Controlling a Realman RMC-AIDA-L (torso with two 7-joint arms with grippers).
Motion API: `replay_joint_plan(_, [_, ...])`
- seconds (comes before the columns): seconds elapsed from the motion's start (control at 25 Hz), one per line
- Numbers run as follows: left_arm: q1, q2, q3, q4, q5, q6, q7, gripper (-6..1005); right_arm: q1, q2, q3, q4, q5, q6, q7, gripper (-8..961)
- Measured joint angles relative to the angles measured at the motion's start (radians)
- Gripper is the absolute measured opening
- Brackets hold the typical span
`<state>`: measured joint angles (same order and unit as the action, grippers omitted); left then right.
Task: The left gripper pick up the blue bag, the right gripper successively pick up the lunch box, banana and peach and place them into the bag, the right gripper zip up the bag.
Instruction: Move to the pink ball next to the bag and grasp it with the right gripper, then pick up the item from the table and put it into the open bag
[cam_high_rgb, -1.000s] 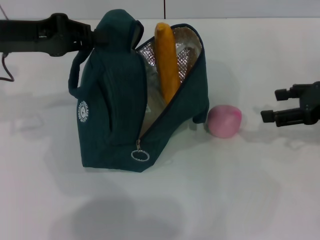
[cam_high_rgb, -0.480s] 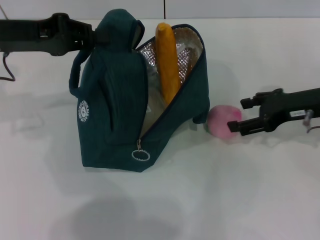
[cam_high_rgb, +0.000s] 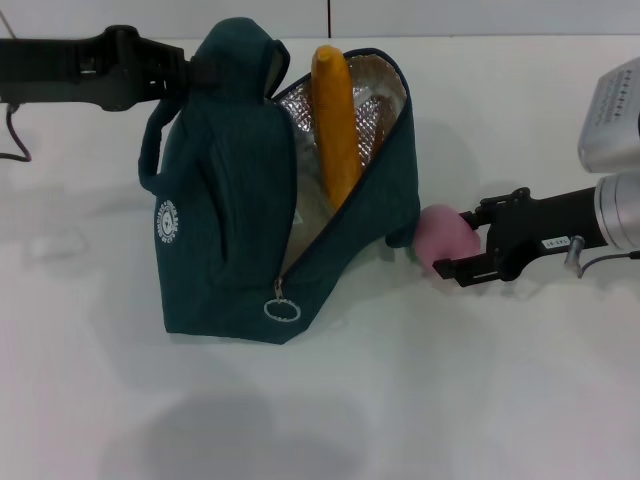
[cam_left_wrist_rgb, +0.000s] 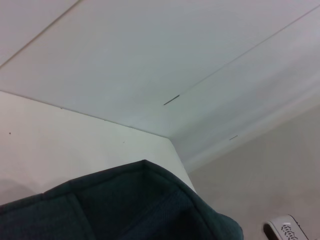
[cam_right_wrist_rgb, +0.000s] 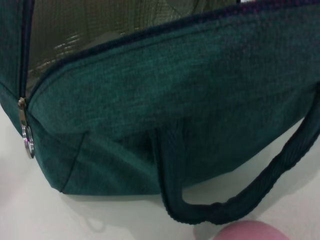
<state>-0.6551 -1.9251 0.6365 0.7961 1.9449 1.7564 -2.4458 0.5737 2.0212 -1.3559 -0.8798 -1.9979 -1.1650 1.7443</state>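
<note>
White tabletop (cam_high_rgb: 330, 400) spreads before us. Our left arm reaches in level from the left, and the left gripper (cam_high_rgb: 190, 75) grips the top of the dark teal fabric blue bag (cam_high_rgb: 230, 230), which stands open; we cannot tell how wide its fingers sit. A long yellow-orange banana (cam_high_rgb: 335, 120) stands upright against the foil lining. Our right arm extends low from the right, the right gripper (cam_high_rgb: 458, 240) spread open with its fingers either side of the small round pink peach (cam_high_rgb: 443, 235) lying just beside the bag.

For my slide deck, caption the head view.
Right gripper straddles the peach beside the open bag holding a banana.
</note>
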Motion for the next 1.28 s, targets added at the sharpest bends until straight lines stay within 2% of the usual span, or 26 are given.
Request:
replay_joint_plan(0.52, [0.0,0.0,0.0,0.0,0.0,0.0,0.001,31,0.0,-0.003,-0.008,-0.011,-0.006,0.004,-0.002,503])
replay_joint_plan(0.72, [0.0,0.0,0.0,0.0,0.0,0.0,0.001,31,0.0,-0.005,-0.007,-0.015,-0.003,0.001,-0.002,278])
replay_joint_plan(0.88, [0.0,0.0,0.0,0.0,0.0,0.0,0.001,31,-0.017,-0.006,0.009,-0.044,-0.002,0.001,-0.001,232])
replay_joint_plan(1.16, [0.0,0.0,0.0,0.0,0.0,0.0,0.001,31,-0.083,-0.008,0.139,-0.132,0.031,-0.02,0.006,155])
replay_joint_plan(1.28, [0.0,0.0,0.0,0.0,0.0,0.0,0.001,31,-0.121,-0.008,0.241,-0.206,0.142,-0.08,-0.013,136])
